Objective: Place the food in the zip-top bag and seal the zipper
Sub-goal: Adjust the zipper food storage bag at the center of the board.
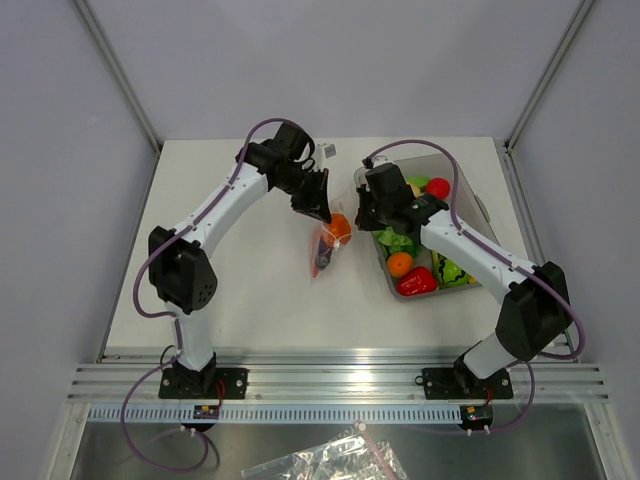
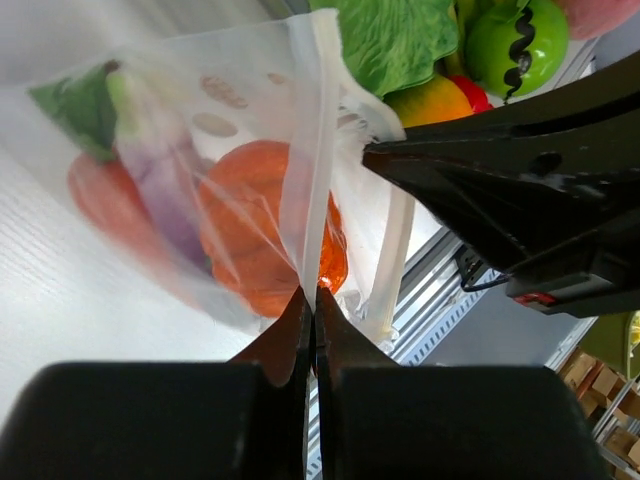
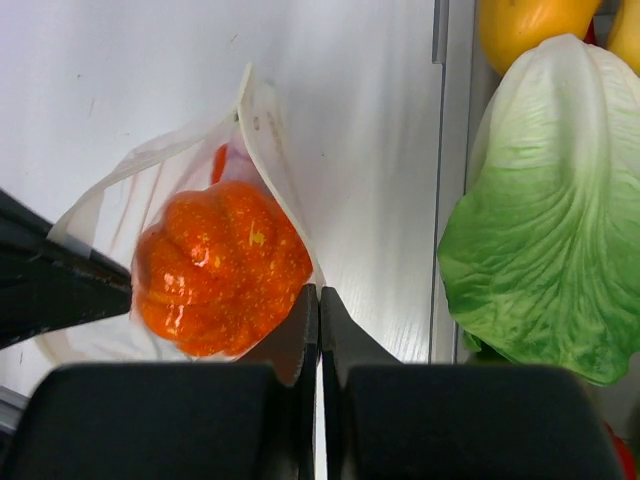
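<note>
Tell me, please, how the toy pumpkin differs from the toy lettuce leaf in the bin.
The toy pumpkin is deep orange; the toy lettuce leaf is green fading to white. The pumpkin is round and ribbed; the lettuce is a broad, veined leaf. The pumpkin sits inside the clear zip-top bag, whose edge the left claw and right claw pinch; the lettuce lies loose in the bin. The pumpkin is glossy; the lettuce looks matte.

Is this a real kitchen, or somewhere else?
Probably a robot test lab, not a kitchen: left arm and right arm bolted to a metal rail, plain grey walls around a white table, toy vegetables in a tray.
</note>
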Available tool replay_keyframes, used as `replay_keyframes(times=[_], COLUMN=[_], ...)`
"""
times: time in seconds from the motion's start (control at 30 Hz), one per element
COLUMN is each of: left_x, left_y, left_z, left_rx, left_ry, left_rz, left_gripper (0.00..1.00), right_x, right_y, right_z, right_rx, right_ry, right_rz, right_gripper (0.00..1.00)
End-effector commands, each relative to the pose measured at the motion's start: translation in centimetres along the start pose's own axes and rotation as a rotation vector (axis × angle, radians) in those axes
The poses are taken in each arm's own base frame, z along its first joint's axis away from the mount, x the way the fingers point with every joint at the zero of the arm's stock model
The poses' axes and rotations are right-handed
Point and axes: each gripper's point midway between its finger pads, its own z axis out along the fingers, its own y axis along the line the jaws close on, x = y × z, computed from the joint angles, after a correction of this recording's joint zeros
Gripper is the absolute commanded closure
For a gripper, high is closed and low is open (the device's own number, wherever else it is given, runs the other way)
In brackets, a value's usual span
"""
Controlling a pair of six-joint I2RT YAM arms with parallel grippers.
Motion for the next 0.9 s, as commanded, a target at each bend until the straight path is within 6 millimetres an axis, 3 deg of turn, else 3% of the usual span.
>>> replay_keyframes(times=[0.0, 0.2, 0.4, 0.47, 0.57, 0.77, 0.87], left_x=[-0.4, -1.7, 0.3, 0.6, 0.0, -2.7, -3.4], left_y=[1.1, -0.2, 1.9, 1.5, 1.1, -2.3, -2.0], left_z=[0.4, 0.2, 4.2, 4.7, 3.9, -1.2, -2.8], left_rx=[-0.037, 0.004, -0.053, -0.047, -0.058, -0.012, -0.013], left_ry=[-0.009, -0.054, 0.060, 0.071, 0.051, -0.090, -0.129], left_rz=[0.025, 0.030, 0.002, 0.013, 0.027, 0.082, 0.069], left_gripper=[1.00, 1.00, 1.00, 1.00, 1.00, 1.00, 1.00], right_x=[-2.8, -4.1, -0.9, 0.1, 0.2, -1.3, -1.3], right_y=[1.5, 2.7, 3.1, 2.8, 2.7, 2.2, 2.9], right_z=[-2.4, -5.3, -3.1, -2.2, -2.2, -2.1, -1.1], right_rx=[-0.059, -0.153, -0.187, -0.179, -0.176, -0.117, -0.143], right_ry=[-0.107, -0.209, -0.085, -0.051, -0.051, -0.079, -0.061], right_rz=[0.014, 0.039, 0.028, 0.032, 0.037, 0.018, 0.022], right_gripper=[1.00, 1.00, 1.00, 1.00, 1.00, 1.00, 1.00])
